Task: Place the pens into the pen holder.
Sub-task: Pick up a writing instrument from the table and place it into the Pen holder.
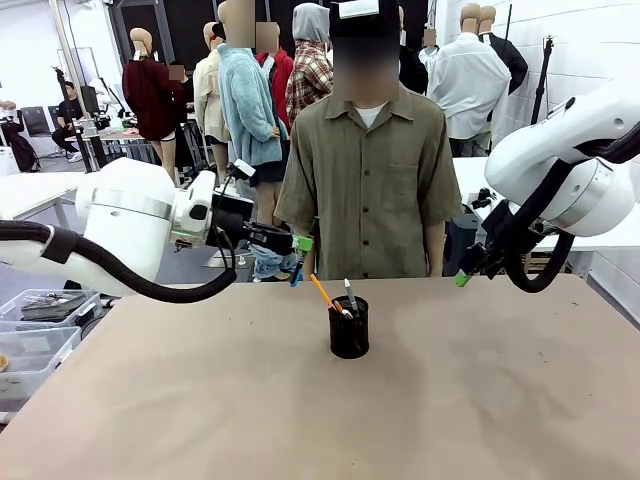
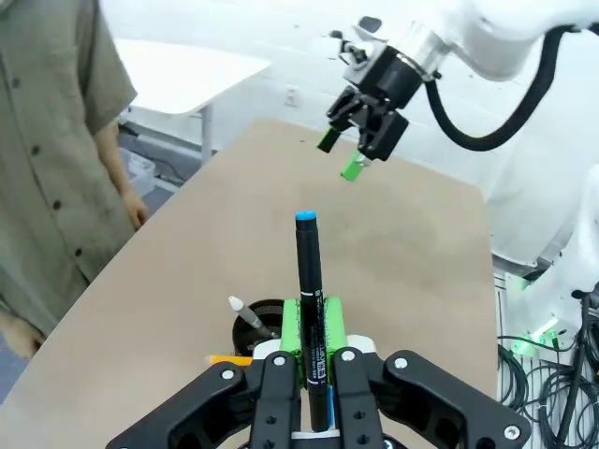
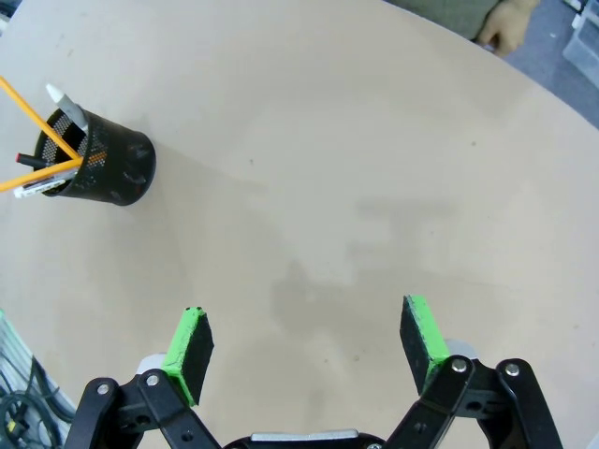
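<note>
Table: you are looking across a bare tan tabletop (image 1: 200, 400), with a person in an olive shirt (image 1: 365, 180) standing at the far edge, facing you.
Pen holder: the black mesh cup (image 1: 349, 327) stands upright near the middle of the table, a little toward the person's side.
Inside the cup: you can see an orange pencil (image 1: 324, 294) leaning toward your left and a silver-white pen (image 1: 350, 296) standing nearly upright; both stick out above the rim. From the right wrist view a second orange stick and a dark tip also show in the cup (image 3: 98, 166).
Marker: the dark blue marker (image 2: 310, 309) is off the table, held in the air to the left of the cup. In the front view its blue end (image 1: 297, 272) hangs below the green pads.
Left gripper: your left gripper (image 2: 310, 351) is clamped tight on the marker's barrel; in the left wrist view the cup sits just beyond its fingers.
Right gripper: your right gripper (image 3: 307, 339) has its fingers spread wide with nothing between them, hovering above bare table, well apart from the cup.
Person's hand: one hand (image 3: 506, 22) hangs at the far table edge.
</note>
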### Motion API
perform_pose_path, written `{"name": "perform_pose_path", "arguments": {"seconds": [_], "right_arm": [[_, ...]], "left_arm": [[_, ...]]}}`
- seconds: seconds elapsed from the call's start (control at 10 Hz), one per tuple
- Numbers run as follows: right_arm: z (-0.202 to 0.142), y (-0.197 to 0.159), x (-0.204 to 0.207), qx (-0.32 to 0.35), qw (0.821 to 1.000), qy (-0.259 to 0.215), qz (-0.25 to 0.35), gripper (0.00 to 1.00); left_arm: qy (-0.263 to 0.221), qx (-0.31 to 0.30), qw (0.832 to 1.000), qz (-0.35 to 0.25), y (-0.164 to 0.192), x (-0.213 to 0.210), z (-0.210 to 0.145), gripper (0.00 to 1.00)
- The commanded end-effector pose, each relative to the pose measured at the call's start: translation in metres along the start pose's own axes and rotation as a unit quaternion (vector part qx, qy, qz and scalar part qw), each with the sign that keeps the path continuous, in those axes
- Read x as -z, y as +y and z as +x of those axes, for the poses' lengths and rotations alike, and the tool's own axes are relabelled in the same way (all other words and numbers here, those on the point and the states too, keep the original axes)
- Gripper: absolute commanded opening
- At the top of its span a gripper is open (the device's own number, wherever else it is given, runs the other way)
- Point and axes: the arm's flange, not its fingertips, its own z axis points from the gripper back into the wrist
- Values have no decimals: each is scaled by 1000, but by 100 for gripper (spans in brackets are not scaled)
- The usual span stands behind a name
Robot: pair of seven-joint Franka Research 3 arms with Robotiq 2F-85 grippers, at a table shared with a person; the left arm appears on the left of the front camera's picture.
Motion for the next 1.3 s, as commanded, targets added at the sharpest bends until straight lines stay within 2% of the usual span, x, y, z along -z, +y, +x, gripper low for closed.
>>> {"name": "perform_pose_path", "arguments": {"seconds": [0.0,0.2,0.3,0.5,0.6,1.2], "right_arm": [[-3,2,-1,6,1000,3,-10,100],[-3,2,-1,6,1000,3,-10,100],[-3,2,-1,6,1000,3,-10,100],[-3,2,-1,6,1000,3,-10,100],[-3,2,-1,6,1000,3,-10,100],[-3,2,-1,6,1000,3,-10,100]], "left_arm": [[-4,-1,1000,-3,5,-6,-1,0],[-68,47,993,-87,12,11,-1,0],[-104,31,983,-149,26,19,6,0],[-145,1,964,-225,56,37,10,0],[-145,-2,967,-210,66,51,8,0],[-106,42,984,-135,68,112,-34,0]]}}
